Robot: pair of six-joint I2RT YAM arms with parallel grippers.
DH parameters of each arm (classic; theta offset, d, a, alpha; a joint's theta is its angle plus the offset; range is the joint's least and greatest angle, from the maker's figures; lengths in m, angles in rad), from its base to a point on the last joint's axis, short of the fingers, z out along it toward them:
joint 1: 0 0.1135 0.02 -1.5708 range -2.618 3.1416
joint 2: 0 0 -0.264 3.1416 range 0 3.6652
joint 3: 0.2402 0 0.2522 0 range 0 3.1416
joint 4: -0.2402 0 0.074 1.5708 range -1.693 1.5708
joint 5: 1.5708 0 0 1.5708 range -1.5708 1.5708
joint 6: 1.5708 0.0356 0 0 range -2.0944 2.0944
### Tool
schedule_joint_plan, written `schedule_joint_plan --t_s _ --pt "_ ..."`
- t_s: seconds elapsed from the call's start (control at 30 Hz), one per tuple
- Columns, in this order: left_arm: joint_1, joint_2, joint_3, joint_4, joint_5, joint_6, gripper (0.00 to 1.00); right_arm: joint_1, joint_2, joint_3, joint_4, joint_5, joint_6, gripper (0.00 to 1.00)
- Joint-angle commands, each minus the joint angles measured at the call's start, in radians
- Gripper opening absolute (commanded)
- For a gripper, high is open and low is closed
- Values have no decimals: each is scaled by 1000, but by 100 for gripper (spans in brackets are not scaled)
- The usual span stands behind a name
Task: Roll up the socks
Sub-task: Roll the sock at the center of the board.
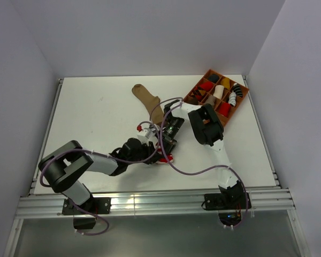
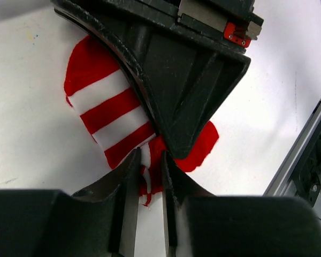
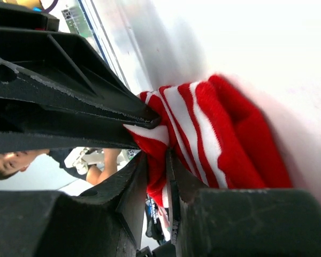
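The red-and-white striped sock lies at the table's near middle, mostly hidden under both grippers. In the left wrist view my left gripper is shut on an edge of the striped sock. In the right wrist view my right gripper is shut on a bunched fold of the same sock. The two grippers meet tip to tip over it. The plain tan-brown sock lies flat and stretched out behind them, touching neither gripper.
A brown divided tray at the back right holds several red, black, white and yellow sock rolls. Purple cables loop from both arms over the table's middle. The right arm's elbow hangs between the tray and the socks.
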Motion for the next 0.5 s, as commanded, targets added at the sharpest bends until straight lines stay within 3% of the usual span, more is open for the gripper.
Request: schedule_joint_plan --t_s 0.0,0.1,0.23,0.47 --pt "-13 35 43 -166 -18 -7 12 -9 -26 -27 161 92 11 28" --pt "-13 44 82 -235 -27 -21 0 -9 -75 -69 225 121 46 34" --pt "-13 64 117 -313 -38 -30 0 -26 -110 -84 249 121 63 42" --pt "-9 122 240 -551 -100 -84 0 -75 -150 -104 319 129 109 44"
